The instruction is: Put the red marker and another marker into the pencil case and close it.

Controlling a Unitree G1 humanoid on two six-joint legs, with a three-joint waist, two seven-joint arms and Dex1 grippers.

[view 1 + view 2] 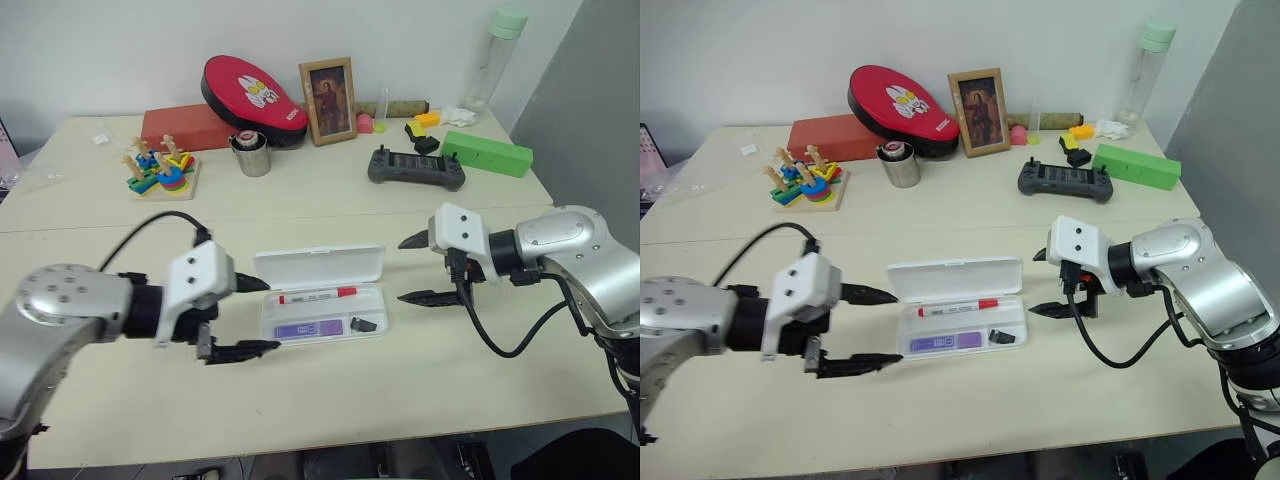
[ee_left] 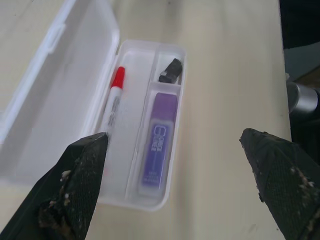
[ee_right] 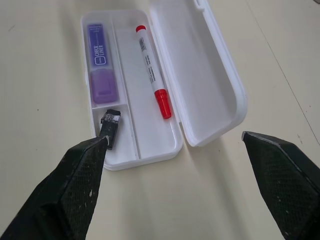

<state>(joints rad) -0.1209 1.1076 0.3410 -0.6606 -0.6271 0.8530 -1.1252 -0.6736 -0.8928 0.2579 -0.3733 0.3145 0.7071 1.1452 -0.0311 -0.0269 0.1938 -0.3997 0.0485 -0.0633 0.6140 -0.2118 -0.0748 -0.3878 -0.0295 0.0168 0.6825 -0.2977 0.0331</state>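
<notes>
Now both in the tray of the pencil case (image 1: 322, 312), red marker (image 1: 318, 295) and purple marker (image 1: 309, 328), between left gripper (image 1: 243, 316) and right gripper (image 1: 424, 268), jaws of both spread wide and empty, lid lying open, probably waiting for closing.

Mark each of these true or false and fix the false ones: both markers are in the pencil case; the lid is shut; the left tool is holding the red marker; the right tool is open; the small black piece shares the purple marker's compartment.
1. Both the red marker and the purple marker lie in the pencil case. True.
2. The lid is shut. False: it lies open, folded back on the table.
3. The left tool holds the red marker. False: it is open and empty, beside the case.
4. The right tool is open. True.
5. The small black piece shares the purple marker's compartment. False: it has its own small compartment.
</notes>
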